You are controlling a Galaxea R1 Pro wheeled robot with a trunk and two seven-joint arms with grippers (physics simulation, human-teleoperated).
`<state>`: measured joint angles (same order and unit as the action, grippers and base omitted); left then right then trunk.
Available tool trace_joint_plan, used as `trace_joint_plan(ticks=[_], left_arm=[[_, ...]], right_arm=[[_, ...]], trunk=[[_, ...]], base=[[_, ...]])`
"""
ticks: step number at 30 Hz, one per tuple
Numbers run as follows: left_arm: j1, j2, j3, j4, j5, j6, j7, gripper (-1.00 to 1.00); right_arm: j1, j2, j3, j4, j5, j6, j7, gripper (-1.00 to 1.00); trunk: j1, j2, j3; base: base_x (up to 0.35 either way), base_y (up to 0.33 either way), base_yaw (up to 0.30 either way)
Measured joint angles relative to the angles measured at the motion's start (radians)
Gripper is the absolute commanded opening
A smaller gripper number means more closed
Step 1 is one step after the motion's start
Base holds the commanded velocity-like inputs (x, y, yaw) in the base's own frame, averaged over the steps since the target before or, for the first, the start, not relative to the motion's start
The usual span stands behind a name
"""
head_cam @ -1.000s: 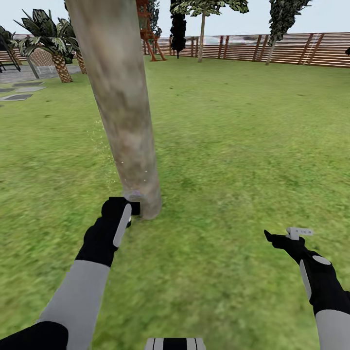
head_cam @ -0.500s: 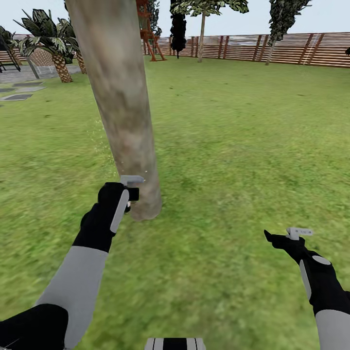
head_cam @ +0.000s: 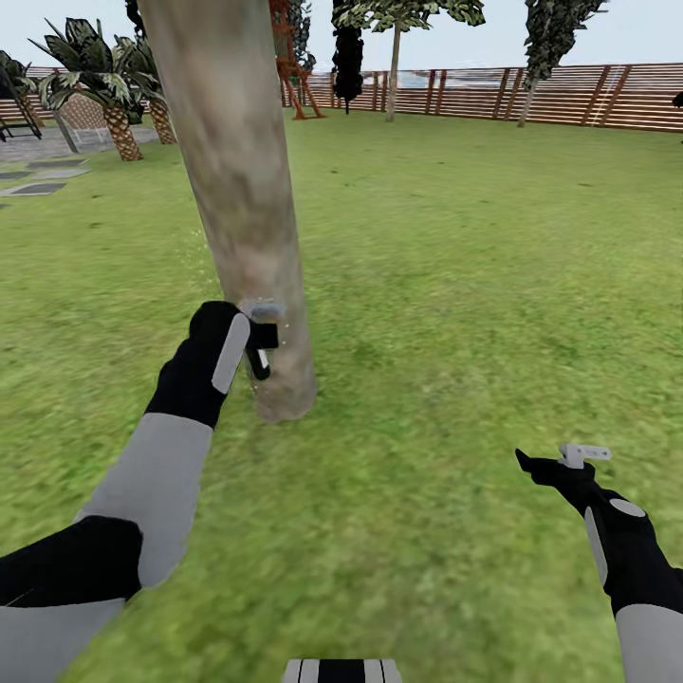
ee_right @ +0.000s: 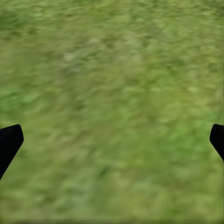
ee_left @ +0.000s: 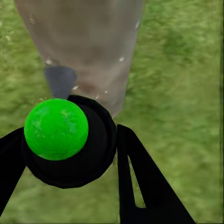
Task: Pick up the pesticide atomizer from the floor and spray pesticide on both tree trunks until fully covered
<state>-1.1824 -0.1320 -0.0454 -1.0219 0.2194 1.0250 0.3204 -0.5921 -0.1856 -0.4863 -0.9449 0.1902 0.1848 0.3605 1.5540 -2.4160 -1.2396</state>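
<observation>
Garden (head_cam: 493, 247): a flat green lawn is spreading to a brown slatted fence (head_cam: 569, 95), giving the robot open ground to work round the tree.

Tree trunk (head_cam: 242, 190): the thick, mottled grey-brown column is rising at a slight lean from the grass just ahead of the left arm; it is the target being coated, so the sprayer is being held close against its lower part.

Left gripper (head_cam: 254, 343): it is clamping the pesticide atomizer (head_cam: 263, 323) between its fingers, the whitish head touching or almost touching the bark, presumably so the mist lands on the trunk and not the lawn. In the left wrist view the atomizer's green dot (ee_left: 56, 129) is sitting between the black fingers (ee_left: 140, 182), pointing at the trunk base.

Right gripper (head_cam: 560, 463): its fingers are standing well apart over bare grass, holding nothing; it is being kept low and to the side, probably out of the spray's way.

Pesticide (ee_left: 120, 59): a few white specks are showing on the bark, with faint dots beside the trunk's left edge; coverage looks partial.
</observation>
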Motion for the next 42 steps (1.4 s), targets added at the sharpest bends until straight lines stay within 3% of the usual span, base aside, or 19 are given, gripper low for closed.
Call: trace_joint_plan(ticks=[3, 7, 9, 11, 13, 17, 18, 21, 26, 30, 33, 37, 42], left_arm=[[-0.049, 0.013, 0.002, 0.058, 0.031, 0.003, 0.0, -1.0], [-0.081, 0.111, 0.077, 0.103, 0.028, 0.007, 0.0, -1.0], [-0.102, 0.148, 0.086, 0.128, 0.034, 0.007, 0.0, -1.0], [-0.111, 0.151, 0.086, 0.144, 0.045, 0.005, 0.0, -1.0], [-0.124, 0.13, 0.083, 0.153, 0.051, 0.004, 0.0, -1.0], [-0.172, 0.042, 0.078, 0.173, 0.055, 0.004, 0.0, -1.0], [-0.179, 0.037, 0.078, 0.181, 0.048, 0.005, 0.0, -1.0], [-0.184, 0.057, 0.077, 0.189, 0.035, 0.007, 0.0, -1.0], [-0.168, 0.124, 0.075, 0.19, 0.034, 0.006, 0.001, -1.0], [-0.062, 0.123, 0.078, 0.191, 0.035, -0.007, -0.001, -1.0], [0.049, 0.119, 0.079, 0.192, 0.033, -0.029, 0.0, -1.0], [0.164, 0.117, 0.078, 0.214, 0.032, -0.155, 0.001, -1.0], [0.271, 0.118, 0.033, 0.282, 0.029, -0.318, 0.01, -1.0]], right_arm=[[0.0, 0.0, 0.0, 0.0, 0.0, 0.0, 0.0, 1.0], [0.0, 0.0, 0.0, 0.0, 0.0, 0.001, 0.0, 1.0], [0.0, 0.0, 0.0, 0.0, 0.0, 0.0, 0.0, 1.0], [0.0, 0.0, 0.0, 0.0, 0.0, 0.001, 0.0, 1.0], [0.0, 0.0, 0.0, 0.0, 0.0, 0.0, 0.0, 1.0], [0.0, 0.0, 0.0, 0.0, 0.0, -0.001, 0.0, 1.0], [0.0, 0.0, 0.0, 0.0, 0.0, -0.001, 0.0, 1.0], [0.0, 0.0, 0.001, 0.0, 0.0, -0.001, 0.0, 1.0], [0.0, 0.0, 0.001, 0.001, 0.0, -0.001, 0.0, 1.0], [0.0, 0.0, 0.002, 0.002, 0.0, -0.001, 0.0, 1.0], [0.0, 0.0, 0.002, 0.002, 0.0, -0.001, 0.001, 1.0], [0.0, 0.0, 0.002, -0.003, -0.001, -0.001, 0.003, 1.0], [0.0, 0.0, 0.002, 0.0, -0.001, -0.001, 0.003, 1.0]], trunk=[[0.0, 0.0, 0.0], [0.0, 0.0, 0.0], [0.0, 0.0, 0.0], [0.0, 0.0, 0.0], [0.0, 0.0, 0.0], [0.0, 0.0, 0.0], [0.0, 0.0, 0.0], [0.0, 0.0, 0.0], [0.0, 0.0, 0.0], [0.0, 0.0, 0.0], [0.0, 0.0, 0.0], [0.0, 0.0, 0.0], [0.0, 0.0, 0.0]], base=[[0.0, 0.0, 0.0], [0.0, 0.0, 0.0], [0.0, 0.0, 0.0], [0.0, 0.0, 0.0], [0.0, 0.0, 0.0], [0.0, 0.0, 0.0], [0.0, 0.0, 0.0], [0.0, 0.0, 0.0], [0.0, 0.0, 0.0], [0.0, 0.0, 0.0], [0.0, 0.0, 0.0], [0.0, 0.0, 0.0], [0.0, 0.0, 0.0]])
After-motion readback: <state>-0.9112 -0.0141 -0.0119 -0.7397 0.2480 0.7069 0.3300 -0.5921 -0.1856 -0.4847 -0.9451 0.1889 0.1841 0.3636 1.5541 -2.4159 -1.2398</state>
